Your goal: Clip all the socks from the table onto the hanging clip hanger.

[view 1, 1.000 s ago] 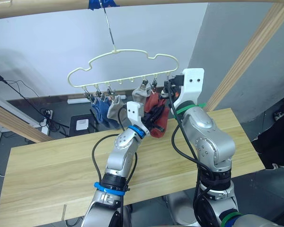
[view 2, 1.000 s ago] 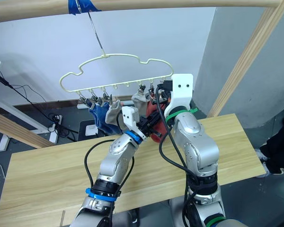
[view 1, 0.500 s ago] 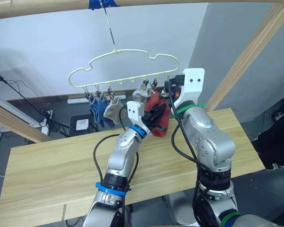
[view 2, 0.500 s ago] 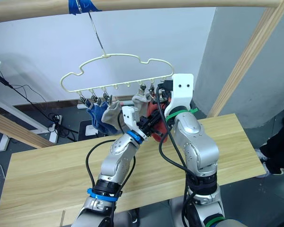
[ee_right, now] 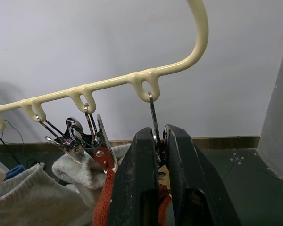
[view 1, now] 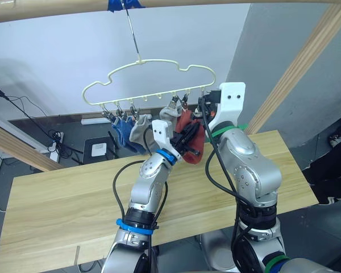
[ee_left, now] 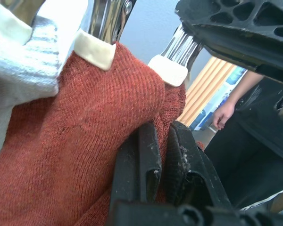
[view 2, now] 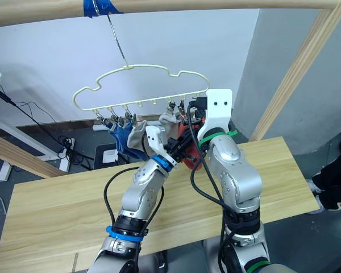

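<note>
The cream-yellow clip hanger (view 1: pixel 149 62) hangs from a wooden pole by its hook. Blue socks (view 1: pixel 121 129), a grey sock (view 1: pixel 140 127), another grey sock (view 1: pixel 169 114) and a rust-red sock (view 1: pixel 184 121) hang from its clips. My left gripper (view 1: pixel 188 136) is raised beside the hanger's right end, shut on rust-red sock fabric (ee_left: pixel 85 132). Two cream-padded clips (ee_left: pixel 167 70) sit at that fabric's top edge. My right gripper (ee_right: pixel 154 134) is shut on the rightmost metal clip (ee_right: pixel 153 113), squeezing it. The light wooden table (view 1: pixel 57 199) lies below.
Slanted wooden frame poles (view 1: pixel 298 65) rise on the right, and a pole crosses overhead. A person in black (ee_left: pixel 245 136) stands beyond the hanger, a hand (ee_left: pixel 221 115) showing. Cables and a power strip (view 1: pixel 54 142) lie on the floor behind the table.
My left gripper has risen slightly with the rust-red sock toward the rightmost clip. The blue and grey socks have swung a little. The right gripper has stayed on its clip.
</note>
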Available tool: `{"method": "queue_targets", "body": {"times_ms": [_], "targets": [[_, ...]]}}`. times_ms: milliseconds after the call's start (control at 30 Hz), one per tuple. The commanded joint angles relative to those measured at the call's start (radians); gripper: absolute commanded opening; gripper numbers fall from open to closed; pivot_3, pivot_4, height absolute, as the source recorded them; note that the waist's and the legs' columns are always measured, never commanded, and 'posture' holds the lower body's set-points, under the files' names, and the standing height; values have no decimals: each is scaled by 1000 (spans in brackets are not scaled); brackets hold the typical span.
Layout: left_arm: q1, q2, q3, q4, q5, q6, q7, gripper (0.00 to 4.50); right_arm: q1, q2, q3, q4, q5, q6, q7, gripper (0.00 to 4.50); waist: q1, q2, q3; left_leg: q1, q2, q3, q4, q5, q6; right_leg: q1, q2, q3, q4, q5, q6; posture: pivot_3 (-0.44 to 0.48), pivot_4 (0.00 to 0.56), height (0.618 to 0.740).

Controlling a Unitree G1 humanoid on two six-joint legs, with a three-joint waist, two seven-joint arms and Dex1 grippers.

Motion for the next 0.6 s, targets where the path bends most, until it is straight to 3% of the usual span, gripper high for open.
{"method": "queue_targets", "body": {"times_ms": [33, 67, 167, 300, 333, 600], "targets": [[-17, -11, -6, -45, -12, -3, -2, 0, 5, 16, 5, -37, 5, -7, -2, 0, 0, 0, 0, 0, 0, 0, 0, 0, 0, 0, 0, 0, 0, 0, 0, -326, 279, 735], [-17, -10, -6, -46, -11, -2, -3, 0, 6, 17, 4, -38, 5, -7, -3, 0, 0, 0, 0, 0, 0, 0, 0, 0, 0, 0, 0, 0, 0, 0, 0, -326, 279, 735], [-19, -8, -7, -45, -5, -1, 1, 0, 9, 25, -2, -44, 2, -17, -14, 907, 0, 0, 0, 0, 0, 0, 0, 0, 0, 0, 0, 0, 0, 0, 0, -326, 279, 735], [-23, -5, -10, -36, 7, -16, 0, 0, 7, 23, -4, -46, 8, -9, -13, 2425, 0, 0, 0, 0, 0, 0, 0, 0, 0, 0, 0, 0, 0, 0, 0, -326, 279, 735], [-25, -1, -11, -28, 17, -11, 7, 349, 4, 20, -6, -51, 11, -6, -9, 2784, 0, 0, 0, 0, 0, 0, 0, 0, 0, 0, 0, 0, 0, 0, 0, -326, 279, 735], [12, 116, -78, -26, 71, -16, -116, 2622, 18, -71, -14, -145, 48, 39, 86, 2792, -2, 0, 0, 0, 0, 0, -1, 0, 0, 0, 0, 0, -1, 0, 0, -327, 274, 735]]}}
